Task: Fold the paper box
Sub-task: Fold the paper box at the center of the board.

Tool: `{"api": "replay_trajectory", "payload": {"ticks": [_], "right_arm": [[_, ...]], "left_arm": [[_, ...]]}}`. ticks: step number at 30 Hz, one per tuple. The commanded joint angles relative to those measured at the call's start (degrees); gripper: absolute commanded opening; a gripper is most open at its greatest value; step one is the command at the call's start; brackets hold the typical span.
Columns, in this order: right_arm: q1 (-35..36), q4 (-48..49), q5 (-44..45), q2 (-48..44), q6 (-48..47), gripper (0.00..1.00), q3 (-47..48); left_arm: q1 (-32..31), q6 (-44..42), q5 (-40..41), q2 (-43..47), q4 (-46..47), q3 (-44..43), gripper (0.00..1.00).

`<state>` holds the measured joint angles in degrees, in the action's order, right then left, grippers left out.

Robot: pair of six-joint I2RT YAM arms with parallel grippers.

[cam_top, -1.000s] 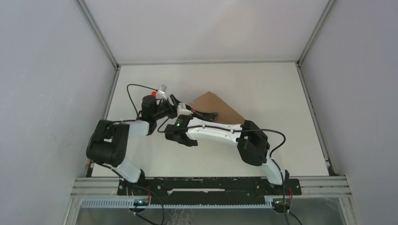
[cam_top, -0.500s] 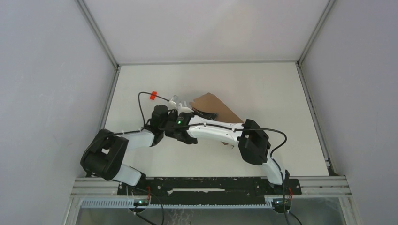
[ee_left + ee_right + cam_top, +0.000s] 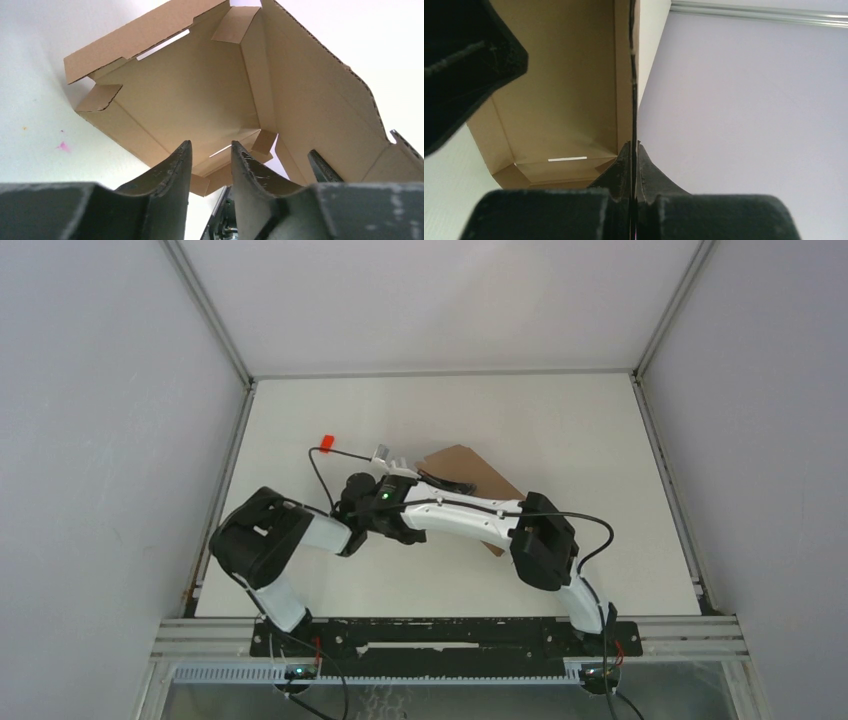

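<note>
The paper box is a brown cardboard sheet, partly folded, with flaps and slits. It is held tilted above the white table near the middle. My right gripper is shut on one raised panel, seen edge-on between its fingers in the right wrist view. The box's inner side lies to the left of that panel. My left gripper sits mostly under the right arm. In the left wrist view it is open and empty, facing the box's inner side and pointing nearly level.
A small red piece sits by the left arm's cable on the table, left of the box. The two arms cross closely at the centre. Grey walls with metal rails enclose the table.
My left arm has drawn in: its wrist has moved right and nearer, under the right arm's wrist. The box has sunk and flattened slightly. The right gripper has kept its hold.
</note>
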<state>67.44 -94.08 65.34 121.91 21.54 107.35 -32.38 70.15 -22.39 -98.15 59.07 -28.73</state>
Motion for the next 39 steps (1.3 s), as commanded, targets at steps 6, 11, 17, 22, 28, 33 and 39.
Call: {"api": "replay_trajectory", "payload": {"ticks": [6, 11, 17, 22, 28, 33, 39], "right_arm": [[-2.12, 2.43, 2.04, -2.85, 5.19, 0.00, 5.98], [-2.87, 2.20, 1.78, -2.95, 5.11, 0.00, 6.68], [-4.16, 2.24, 0.36, -3.06, 5.56, 0.00, 7.93], [-5.82, 2.31, -0.94, -3.61, 6.18, 0.00, 7.58], [-8.26, 2.81, -1.94, -5.28, 7.53, 0.00, 5.72], [-8.72, 3.94, -1.36, -7.01, 6.98, 0.00, 3.81], [-9.00, 5.30, -1.01, -8.67, 6.63, 0.00, 0.48]], "left_arm": [[-9.34, -1.47, 12.44, 9.44, -7.03, 1.96, 0.58], [-12.10, 0.19, 16.96, 11.07, -6.16, 4.02, 0.58], [-18.84, 3.64, 23.06, 7.93, -4.21, 2.71, 0.52], [-22.15, 7.04, 30.95, 7.43, 3.83, 7.40, 0.54], [-23.47, 6.80, 38.88, 11.24, 8.27, 13.85, 0.57], [-18.64, 3.96, 35.73, 12.85, 7.44, 16.53, 0.63], [-7.99, 0.98, 24.46, 12.64, 8.61, 15.69, 0.64]]}}
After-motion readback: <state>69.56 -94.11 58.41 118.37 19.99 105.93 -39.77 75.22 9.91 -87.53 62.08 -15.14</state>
